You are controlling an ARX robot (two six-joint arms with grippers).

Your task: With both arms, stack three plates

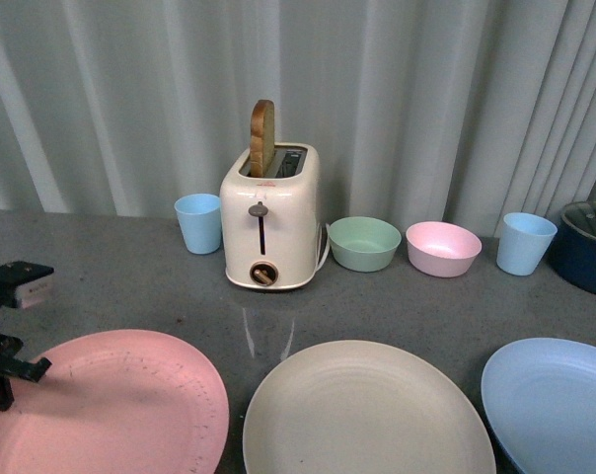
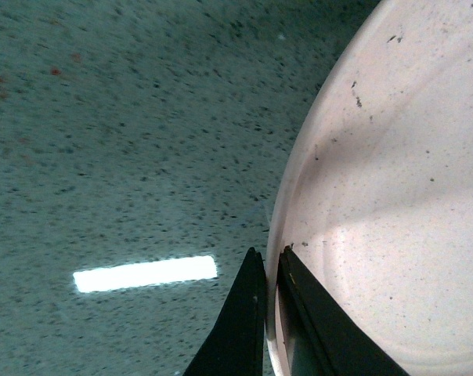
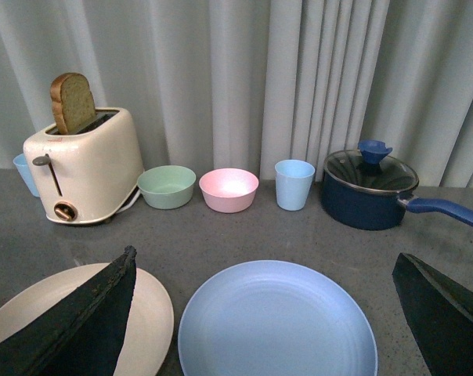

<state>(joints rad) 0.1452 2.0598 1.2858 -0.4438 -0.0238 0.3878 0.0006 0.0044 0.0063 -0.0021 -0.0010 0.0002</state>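
Three plates lie in a row at the table's near edge: the pink plate (image 1: 111, 405) on the left, the cream-beige plate (image 1: 362, 410) in the middle, the light blue plate (image 1: 555, 400) on the right. My left gripper (image 1: 4, 380) is shut on the pink plate's left rim; in the left wrist view the two black fingers (image 2: 240, 321) pinch the rim of the pink plate (image 2: 393, 211). My right gripper (image 3: 268, 274) is open, its jaws wide apart over the light blue plate (image 3: 277, 325), with the cream-beige plate (image 3: 146, 309) beside it. The right arm is out of the front view.
At the back stand a cream toaster (image 1: 270, 217) with a bread slice, two light blue cups (image 1: 198, 222) (image 1: 526, 242), a green bowl (image 1: 364, 243) and a pink bowl (image 1: 443, 248). A dark blue lidded pot (image 3: 370, 189) with a long handle sits at the back right.
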